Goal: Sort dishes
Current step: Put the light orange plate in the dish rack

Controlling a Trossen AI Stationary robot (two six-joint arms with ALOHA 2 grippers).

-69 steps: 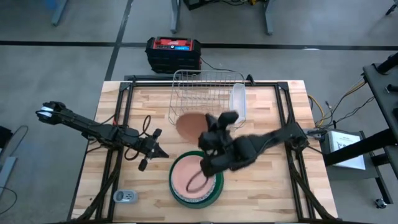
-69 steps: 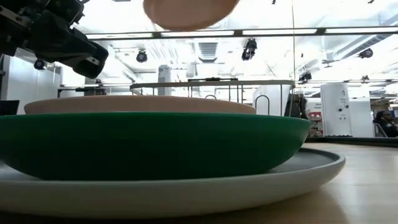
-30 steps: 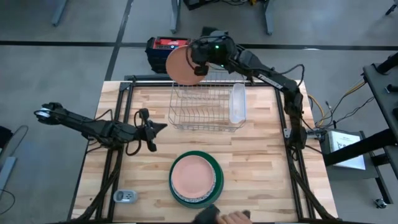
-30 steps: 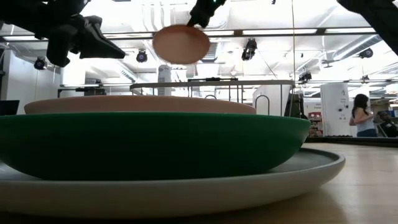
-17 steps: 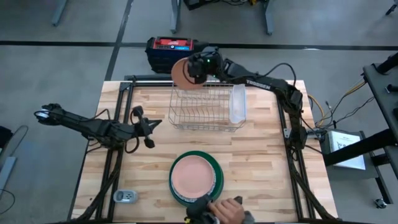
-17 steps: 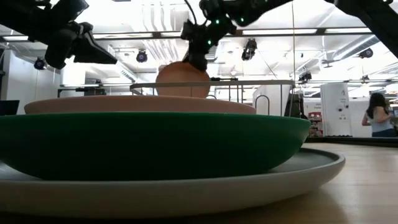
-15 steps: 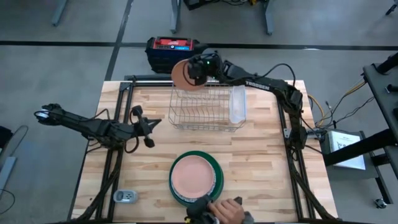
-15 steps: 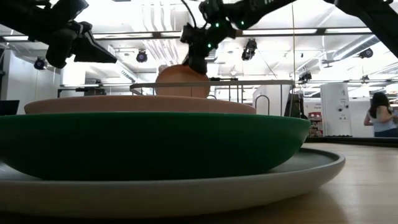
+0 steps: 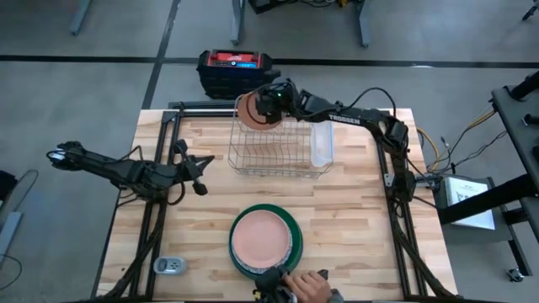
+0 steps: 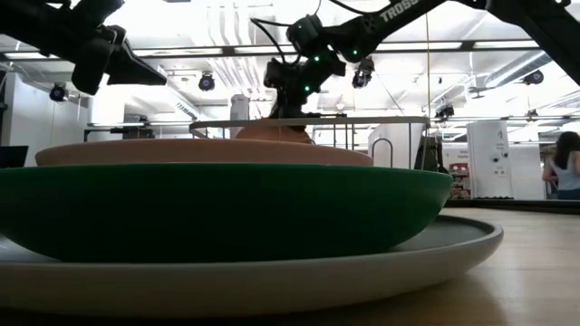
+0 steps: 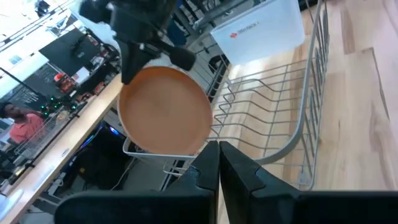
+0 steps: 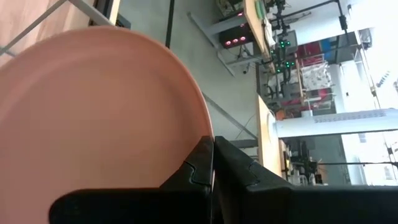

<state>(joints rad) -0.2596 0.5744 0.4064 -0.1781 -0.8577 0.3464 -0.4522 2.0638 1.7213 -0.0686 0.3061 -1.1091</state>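
Observation:
My right gripper (image 9: 269, 98) is shut on a terracotta-pink plate (image 9: 252, 110) at the far left corner of the silver wire rack (image 9: 282, 156). The plate also shows in the left wrist view (image 11: 165, 111) and fills the right wrist view (image 12: 93, 106). Another pink plate (image 9: 263, 237) lies on a dark green plate (image 9: 294, 252), which lies on a pale grey one (image 10: 453, 249) near the table's front edge. My left gripper (image 9: 200, 166) is shut and empty over the table's left part, pointing toward the rack. My right gripper pinches the pink plate's rim (image 12: 198, 115) between its two fingers, at the plate's upper edge (image 11: 146, 70). The fingers come slanting down from the table's right. The plate stands tilted on edge with its lower part down among the rack's wires (image 11: 163, 149); whether it rests there I cannot tell.
A clear plastic tub (image 9: 322, 140) stands in the rack's right end. A person's hand (image 9: 307, 284) is at the table's near edge by the stack. A small grey object (image 9: 168, 265) lies near left. A black-and-red box (image 9: 234, 71) sits on the floor beyond the table.
My right gripper has come down and toward the far edge with the pink plate, from high in front of the rack into the rack's far left corner. The plate has tipped more onto its edge. My left gripper has risen slightly and moved toward the table's far side.

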